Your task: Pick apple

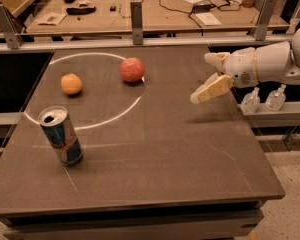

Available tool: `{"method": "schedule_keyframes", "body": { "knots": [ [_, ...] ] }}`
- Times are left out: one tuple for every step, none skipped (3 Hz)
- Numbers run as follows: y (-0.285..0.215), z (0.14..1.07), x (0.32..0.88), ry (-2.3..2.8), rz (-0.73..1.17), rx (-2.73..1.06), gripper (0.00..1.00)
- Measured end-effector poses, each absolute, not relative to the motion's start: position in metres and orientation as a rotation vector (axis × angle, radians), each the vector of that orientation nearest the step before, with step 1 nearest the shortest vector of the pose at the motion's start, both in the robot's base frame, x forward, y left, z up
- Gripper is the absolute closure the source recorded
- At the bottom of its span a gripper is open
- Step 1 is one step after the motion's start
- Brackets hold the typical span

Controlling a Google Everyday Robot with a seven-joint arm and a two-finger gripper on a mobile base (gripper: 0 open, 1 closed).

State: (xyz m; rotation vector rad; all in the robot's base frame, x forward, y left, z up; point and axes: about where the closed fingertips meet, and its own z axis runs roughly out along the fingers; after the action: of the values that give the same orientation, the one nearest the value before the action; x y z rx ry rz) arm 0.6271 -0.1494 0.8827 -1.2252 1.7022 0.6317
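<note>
The apple (132, 69) is a round reddish-pink fruit lying on the dark table (155, 154) at the far middle, on the line of a white circle. My gripper (201, 79) comes in from the right on a white arm (270, 64). It hangs above the table's right part, well to the right of the apple and apart from it. Its two cream fingers (212, 88) are spread open, pointing left, and hold nothing.
A smaller orange fruit (71, 83) lies left of the apple. An opened blue drink can (61, 135) stands at the front left. A rail with metal posts (136, 15) runs behind the table. Two small clear bottles (262, 100) stand on a ledge to the right.
</note>
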Motion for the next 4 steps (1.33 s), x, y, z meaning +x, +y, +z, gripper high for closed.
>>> {"method": "schedule_keyframes", "body": {
  "knots": [
    [-0.133,0.885,0.639,1.691,0.646,-1.216,0.0],
    [-0.103,0.887,0.661,1.666,0.645,-1.24,0.0],
    [-0.072,0.884,0.676,1.647,0.678,-1.288,0.0],
    [-0.043,0.88,0.684,1.637,0.731,-1.33,0.0]
  ]
}}
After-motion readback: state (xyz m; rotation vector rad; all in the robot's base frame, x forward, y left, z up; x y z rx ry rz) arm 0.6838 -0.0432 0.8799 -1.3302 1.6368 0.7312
